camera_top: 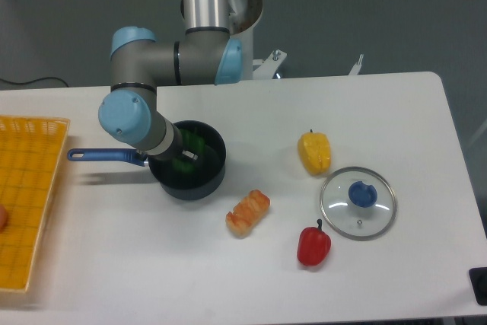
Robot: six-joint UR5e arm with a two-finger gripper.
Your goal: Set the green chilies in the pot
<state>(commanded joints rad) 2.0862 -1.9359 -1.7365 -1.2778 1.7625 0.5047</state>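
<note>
**Mia:** Where are the green chilies (190, 144)?

**Ben:** Inside the pot (213, 176). You can see green down in the dark bowl, right by the gripper (185, 153).

**Mia:** Are the jaws holding them?

**Ben:** I cannot tell. The arm's wrist hides most of the jaws, and they sit low in the pot. They may be pinching or may have let go.

**Mia:** Why is the gripper so low?

**Ben:** I think so the green chilies can be set down softly and not bounce out over the rim.

**Mia:** Is the job almost over?

**Ben:** It looks that way. The green is already below the rim.

**Mia:** Where can the arm go next?

**Ben:** Straight up is best. The pot walls are close on every side, so a sideways move could bump the rim and push the pot. Its blue handle (105, 155) sticks out to the left, toward the yellow basket (30, 195).

**Mia:** And the other side?

**Ben:** The bread (248, 212) lies near the pot. The yellow pepper (314, 152), red pepper (313, 245) and glass lid (358, 203) are well apart. The tabletop (396, 112) has bare room behind the pot.
</note>
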